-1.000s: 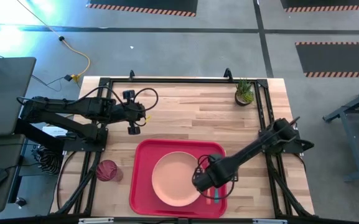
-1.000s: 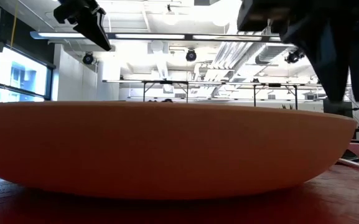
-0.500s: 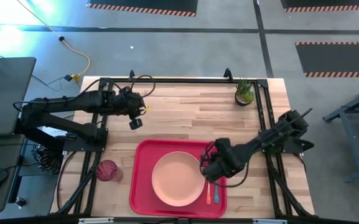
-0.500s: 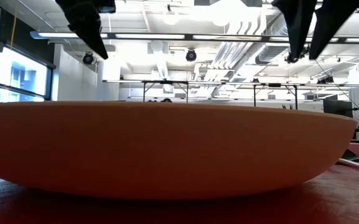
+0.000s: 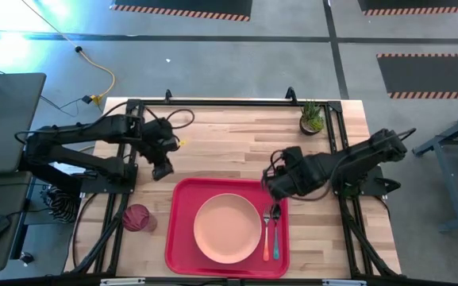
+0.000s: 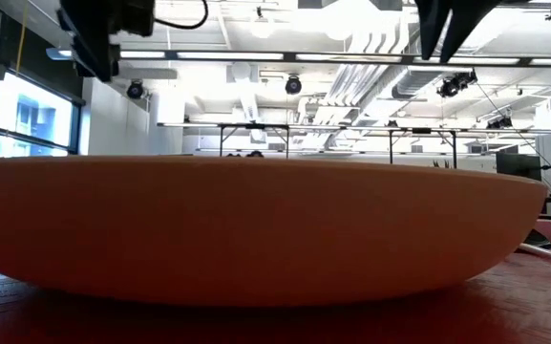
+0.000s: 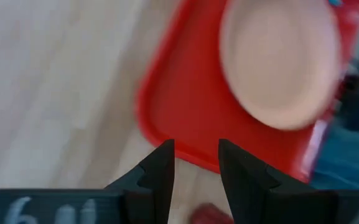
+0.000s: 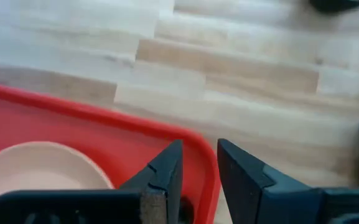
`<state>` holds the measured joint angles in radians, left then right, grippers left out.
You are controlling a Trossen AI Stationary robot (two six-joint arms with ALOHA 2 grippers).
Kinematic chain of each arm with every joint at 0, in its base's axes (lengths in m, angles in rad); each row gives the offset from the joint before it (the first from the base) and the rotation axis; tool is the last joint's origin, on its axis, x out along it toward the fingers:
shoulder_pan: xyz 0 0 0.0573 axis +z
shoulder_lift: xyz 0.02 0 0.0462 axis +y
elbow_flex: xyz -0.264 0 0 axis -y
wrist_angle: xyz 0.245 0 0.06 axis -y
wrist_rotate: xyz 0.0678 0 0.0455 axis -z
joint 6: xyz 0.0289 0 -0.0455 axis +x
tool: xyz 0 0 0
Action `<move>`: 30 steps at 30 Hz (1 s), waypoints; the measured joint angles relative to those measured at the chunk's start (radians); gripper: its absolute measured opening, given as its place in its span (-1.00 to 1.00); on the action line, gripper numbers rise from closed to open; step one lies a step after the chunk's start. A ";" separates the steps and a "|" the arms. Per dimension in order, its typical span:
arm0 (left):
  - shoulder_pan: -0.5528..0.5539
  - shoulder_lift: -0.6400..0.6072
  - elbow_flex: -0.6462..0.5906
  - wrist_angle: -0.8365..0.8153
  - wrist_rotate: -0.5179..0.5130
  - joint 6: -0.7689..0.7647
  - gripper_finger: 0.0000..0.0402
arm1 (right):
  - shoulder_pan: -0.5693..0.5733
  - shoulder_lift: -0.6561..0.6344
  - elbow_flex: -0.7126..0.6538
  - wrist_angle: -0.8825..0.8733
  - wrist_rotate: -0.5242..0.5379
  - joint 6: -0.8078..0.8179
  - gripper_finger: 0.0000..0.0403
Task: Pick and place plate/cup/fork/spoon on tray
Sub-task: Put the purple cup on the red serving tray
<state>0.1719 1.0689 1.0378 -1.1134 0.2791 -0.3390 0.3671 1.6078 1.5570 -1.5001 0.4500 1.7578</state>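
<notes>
The red tray (image 5: 178, 230) lies at the table's near middle. The peach-pink plate (image 5: 227, 229) rests on it and fills the low view (image 6: 256, 229). The fork (image 5: 266, 232) with its orange handle and the spoon (image 5: 276, 235) with its teal handle lie side by side on the tray, right of the plate. The dark-red cup (image 5: 136, 217) stands on the table left of the tray. My left gripper (image 5: 163, 169) hovers open above the table beyond the tray's far left corner (image 7: 196, 158). My right gripper (image 5: 272, 184) hovers open over the tray's far right corner (image 8: 199, 163).
A small potted plant (image 5: 311, 117) stands at the table's far right corner. Bare wood (image 5: 229, 143) stretches across the far half of the table between the two arms. A black frame rail (image 5: 213, 102) runs along the far edge.
My right gripper has risen from the tray's right side and drawn back toward the far edge, to the tray's far right corner. The fork and spoon it covered now lie in full view. My left gripper has tipped down and shifted slightly toward the near edge, toward the cup.
</notes>
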 joint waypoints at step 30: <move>-0.345 -0.231 0.108 0.071 0.047 -0.230 -0.55 | -0.223 -0.016 0.000 -0.007 0.020 -0.437 -0.55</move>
<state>-0.1734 0.8383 1.1462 -1.0421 0.3264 -0.5687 0.1436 1.5917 1.5570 -1.5070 0.4698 1.3210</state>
